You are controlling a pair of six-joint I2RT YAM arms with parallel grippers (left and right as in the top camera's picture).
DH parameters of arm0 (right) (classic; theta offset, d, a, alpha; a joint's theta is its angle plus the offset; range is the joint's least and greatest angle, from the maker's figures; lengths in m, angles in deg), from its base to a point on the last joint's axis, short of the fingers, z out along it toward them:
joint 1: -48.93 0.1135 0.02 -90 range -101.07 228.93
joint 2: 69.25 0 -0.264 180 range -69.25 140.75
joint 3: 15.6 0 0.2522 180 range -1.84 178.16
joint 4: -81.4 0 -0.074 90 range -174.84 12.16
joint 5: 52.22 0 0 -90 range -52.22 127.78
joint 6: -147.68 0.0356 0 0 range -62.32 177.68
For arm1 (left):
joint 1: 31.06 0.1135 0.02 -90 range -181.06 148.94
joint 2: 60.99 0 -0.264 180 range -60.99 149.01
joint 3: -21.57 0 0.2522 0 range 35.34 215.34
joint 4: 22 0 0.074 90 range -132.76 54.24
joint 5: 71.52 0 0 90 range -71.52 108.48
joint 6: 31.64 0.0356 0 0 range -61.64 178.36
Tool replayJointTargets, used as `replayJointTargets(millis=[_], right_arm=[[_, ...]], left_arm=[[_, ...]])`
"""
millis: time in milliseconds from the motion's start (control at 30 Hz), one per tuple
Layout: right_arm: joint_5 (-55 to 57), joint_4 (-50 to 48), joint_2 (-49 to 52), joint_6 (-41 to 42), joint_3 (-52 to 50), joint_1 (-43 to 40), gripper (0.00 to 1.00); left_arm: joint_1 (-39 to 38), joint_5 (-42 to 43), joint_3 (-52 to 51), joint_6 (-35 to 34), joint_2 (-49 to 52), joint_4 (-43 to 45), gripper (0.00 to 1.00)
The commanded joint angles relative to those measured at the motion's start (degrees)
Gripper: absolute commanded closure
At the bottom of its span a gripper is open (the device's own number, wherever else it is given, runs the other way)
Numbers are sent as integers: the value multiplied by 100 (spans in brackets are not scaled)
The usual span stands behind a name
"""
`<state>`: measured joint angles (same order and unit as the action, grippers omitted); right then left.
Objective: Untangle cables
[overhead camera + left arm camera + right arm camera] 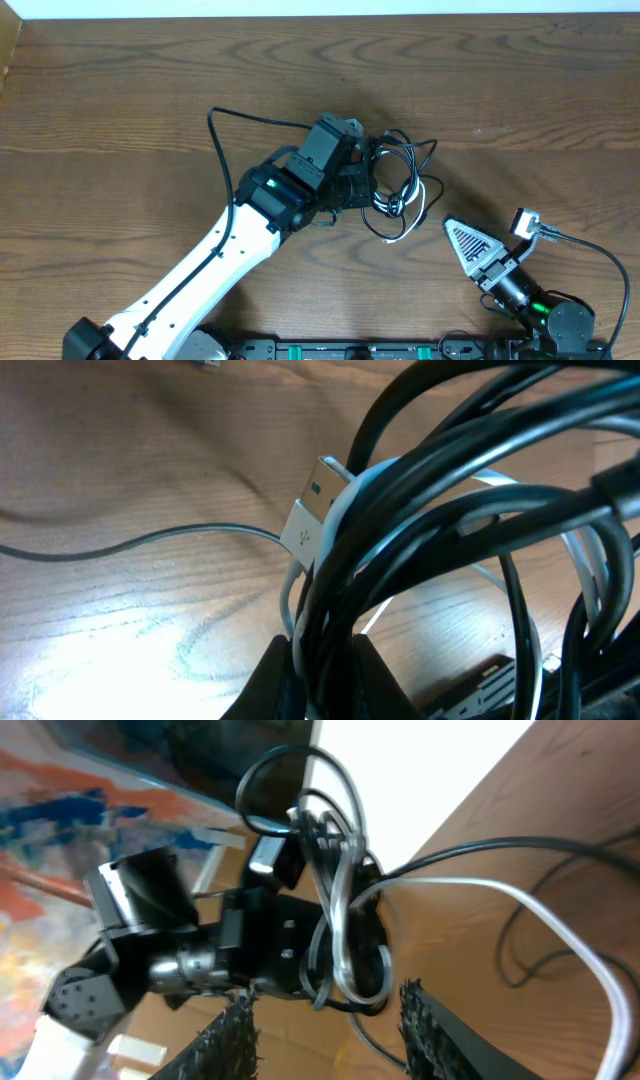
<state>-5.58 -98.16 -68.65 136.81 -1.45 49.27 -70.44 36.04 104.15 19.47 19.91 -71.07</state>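
above wood tabletop [120, 90] hang light, limp, slick cables [400, 180], pinched in left hand [320, 672] (right hand [325, 1005] wide, empty); likely best gripped near stiff white plug [310, 520].

Black cables [405, 160]: thin cords, looped into one tangled bundle, just right of the bench's middle.
White cable [412, 225]: thin, threaded through the black loops; its USB plug [312, 518] sticks out, tilted.

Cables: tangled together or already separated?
Tangled: black cables and white cord loop together in one bundle, clamped by the left gripper.
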Motion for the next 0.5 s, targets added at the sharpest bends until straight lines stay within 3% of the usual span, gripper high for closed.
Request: replayJointTargets(millis=[0, 467], right_arm=[[275, -107, -22, 313, -9, 186, 56], [831, -59, -22, 310, -9, 503, 66]], left_arm=[[-173, -330, 31, 68, 33, 63, 92], [-831, -522, 31, 68, 35, 225, 92]])
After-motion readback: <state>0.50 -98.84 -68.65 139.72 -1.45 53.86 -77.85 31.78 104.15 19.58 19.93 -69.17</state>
